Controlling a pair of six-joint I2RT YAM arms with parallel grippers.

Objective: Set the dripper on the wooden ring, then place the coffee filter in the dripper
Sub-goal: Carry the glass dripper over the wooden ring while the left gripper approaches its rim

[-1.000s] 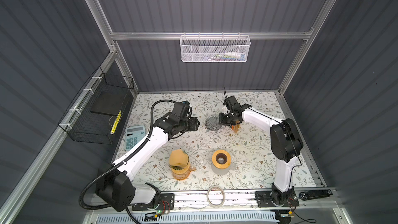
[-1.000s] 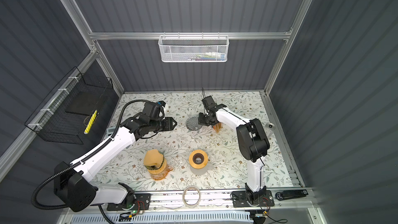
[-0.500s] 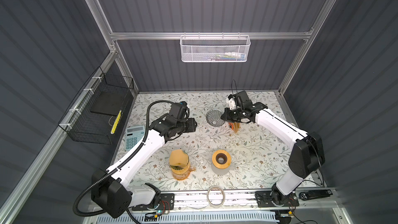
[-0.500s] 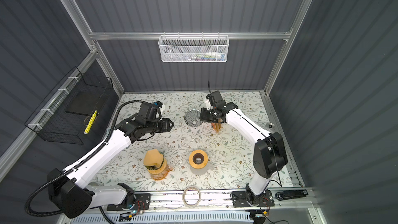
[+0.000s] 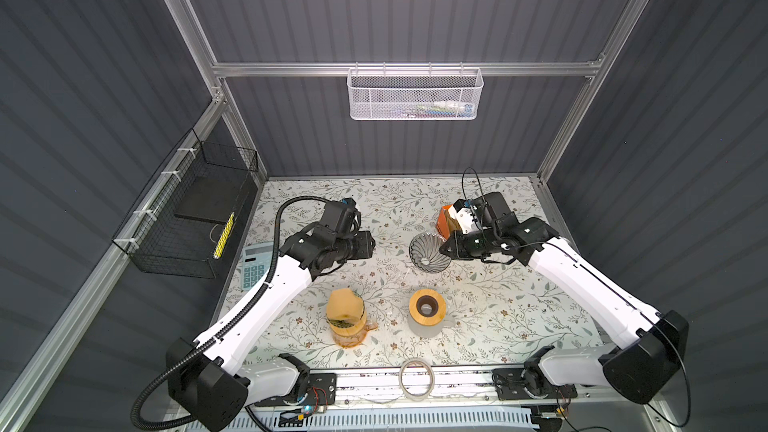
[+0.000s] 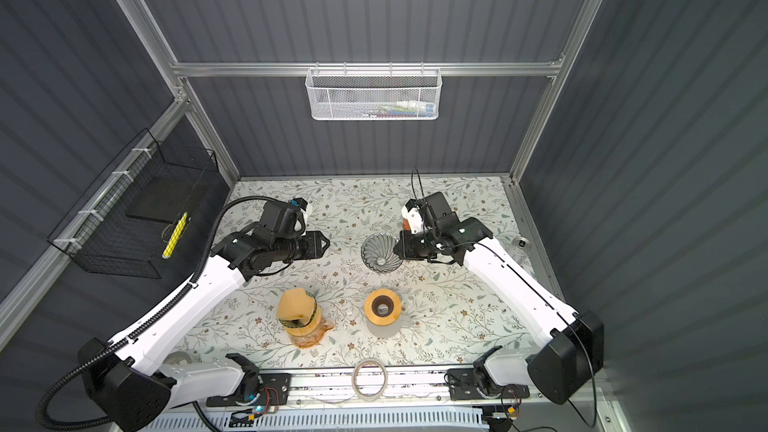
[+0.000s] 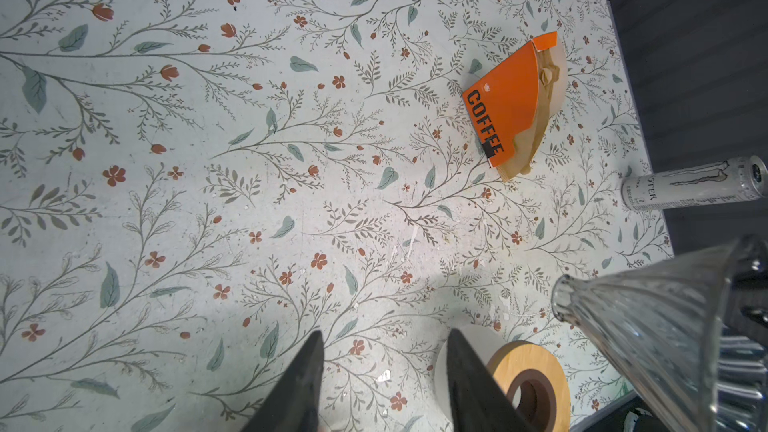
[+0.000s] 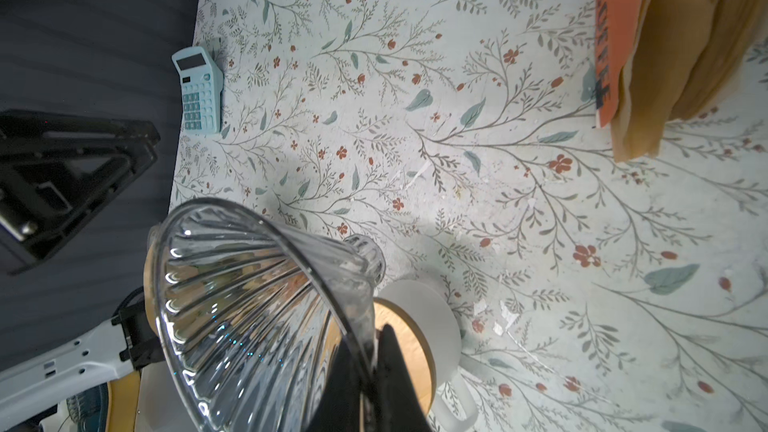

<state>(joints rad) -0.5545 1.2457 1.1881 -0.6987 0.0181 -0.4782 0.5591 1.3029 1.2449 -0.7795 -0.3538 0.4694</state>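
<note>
While the right gripper (image 5: 444,248) pinches the dripper (image 5: 429,252) rim, mouth up, spout down, the coffee filter pack (image 5: 443,223) stands at its 12 o'clock; the left gripper (image 7: 384,336) hangs half-open, empty.

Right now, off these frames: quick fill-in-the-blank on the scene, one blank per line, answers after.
1. The right claw grips the glass dripper by its ____.
2. The left claw stands ____, with nothing between its jaws.
3. The word printed on the orange filter pack is ____.

Missing words: rim; open; COFFEE
</note>
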